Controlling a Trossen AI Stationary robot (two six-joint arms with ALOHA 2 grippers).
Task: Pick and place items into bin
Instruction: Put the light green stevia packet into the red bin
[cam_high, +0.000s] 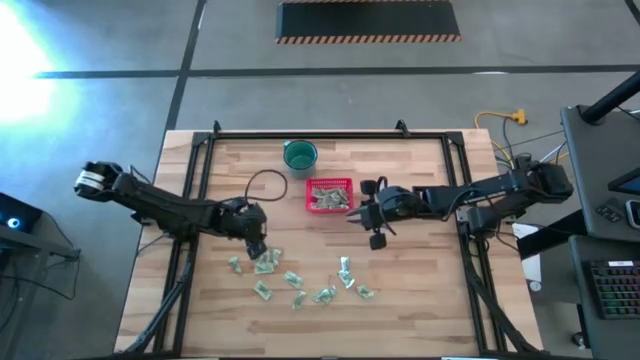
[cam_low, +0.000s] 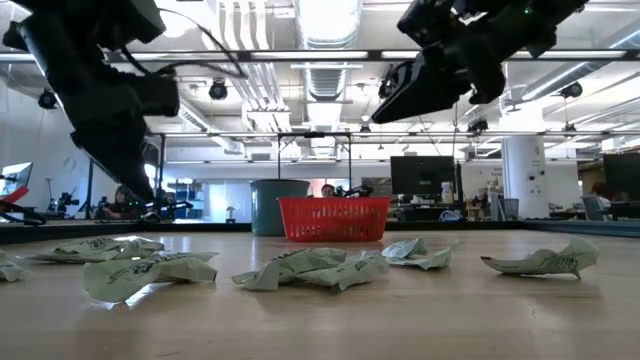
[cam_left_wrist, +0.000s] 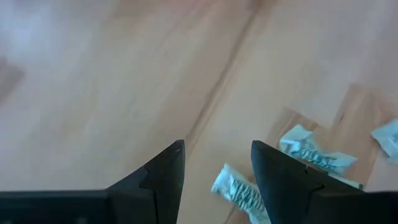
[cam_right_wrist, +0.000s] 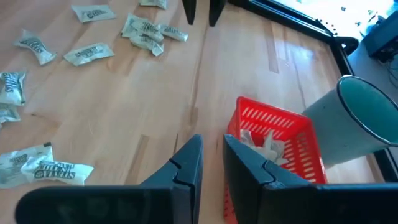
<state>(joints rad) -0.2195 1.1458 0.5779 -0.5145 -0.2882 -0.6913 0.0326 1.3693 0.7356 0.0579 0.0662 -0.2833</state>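
Right tool (cam_high: 362, 213) beside basket (cam_high: 329, 196) (empty-jawed)

My left arm reaches in from the table's left edge, elbow low, wrist bent down; my left gripper (cam_high: 256, 243) hangs close over the tabletop, its fingers (cam_left_wrist: 163, 177) spread with bare wood showing between them; my right arm stretches in from the right side, held higher; my right gripper (cam_high: 356, 214) has its jaws drawn close, a narrow gap left, nothing between them.
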